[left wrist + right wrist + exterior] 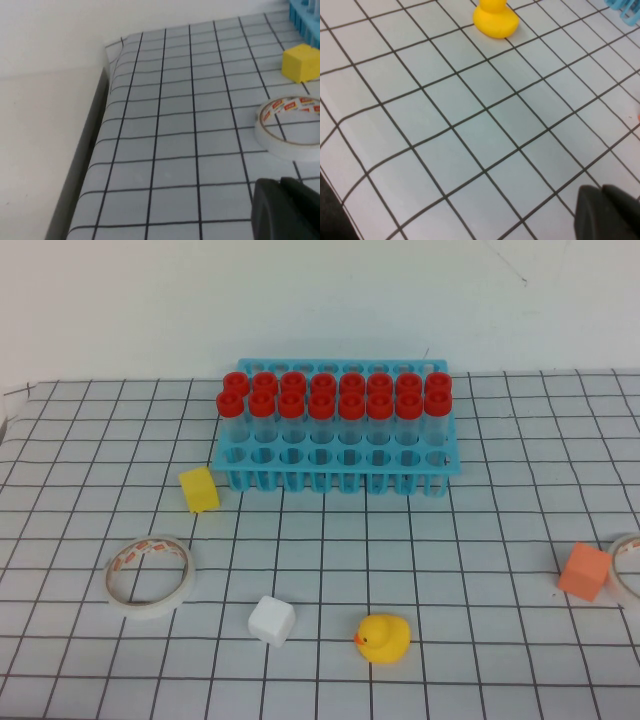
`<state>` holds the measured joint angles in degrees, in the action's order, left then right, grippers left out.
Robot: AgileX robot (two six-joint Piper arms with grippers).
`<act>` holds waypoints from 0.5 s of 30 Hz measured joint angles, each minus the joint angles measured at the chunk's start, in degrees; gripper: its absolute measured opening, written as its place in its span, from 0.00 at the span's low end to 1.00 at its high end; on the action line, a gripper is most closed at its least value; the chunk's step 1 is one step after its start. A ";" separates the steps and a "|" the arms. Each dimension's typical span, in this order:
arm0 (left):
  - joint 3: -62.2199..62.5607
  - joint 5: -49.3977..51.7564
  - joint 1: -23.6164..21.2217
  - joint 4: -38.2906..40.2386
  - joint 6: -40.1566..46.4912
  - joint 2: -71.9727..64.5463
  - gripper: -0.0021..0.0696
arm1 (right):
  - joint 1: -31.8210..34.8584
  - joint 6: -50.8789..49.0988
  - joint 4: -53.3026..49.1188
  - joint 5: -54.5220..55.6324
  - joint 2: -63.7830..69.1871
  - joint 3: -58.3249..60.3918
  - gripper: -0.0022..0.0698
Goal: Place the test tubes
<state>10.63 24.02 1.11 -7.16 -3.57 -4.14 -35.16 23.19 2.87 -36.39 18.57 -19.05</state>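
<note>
A blue rack (338,466) stands at the back middle of the gridded table, holding several clear test tubes with red caps (322,398) in its two rear rows. A corner of the rack (305,19) shows in the left wrist view. My left gripper (281,186) is shut and holds nothing; it hovers over the table's left part, near a tape roll. My right gripper (601,194) is shut too, with nothing in it, above bare grid at the right front. Neither arm appears in the high view.
A yellow cube (199,489) lies left of the rack, with a white tape roll (149,574) in front of it. A white cube (271,621) and a yellow rubber duck (384,638) sit at the front. An orange cube (585,571) and another tape roll (630,566) lie at the right edge.
</note>
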 joint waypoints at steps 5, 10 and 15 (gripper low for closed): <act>-7.90 -9.60 -3.35 9.41 6.62 4.04 0.03 | 0.00 0.00 0.00 0.00 0.00 0.00 0.03; -11.74 -10.10 -5.15 16.32 15.17 4.63 0.03 | 0.00 0.00 0.00 0.00 0.00 0.00 0.03; -11.74 -6.97 -3.76 17.31 16.11 4.83 0.03 | 0.00 0.00 0.00 0.00 0.00 0.00 0.03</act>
<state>-1.11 17.04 -2.66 10.15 12.55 0.69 -35.16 23.19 2.87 -36.39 18.57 -19.05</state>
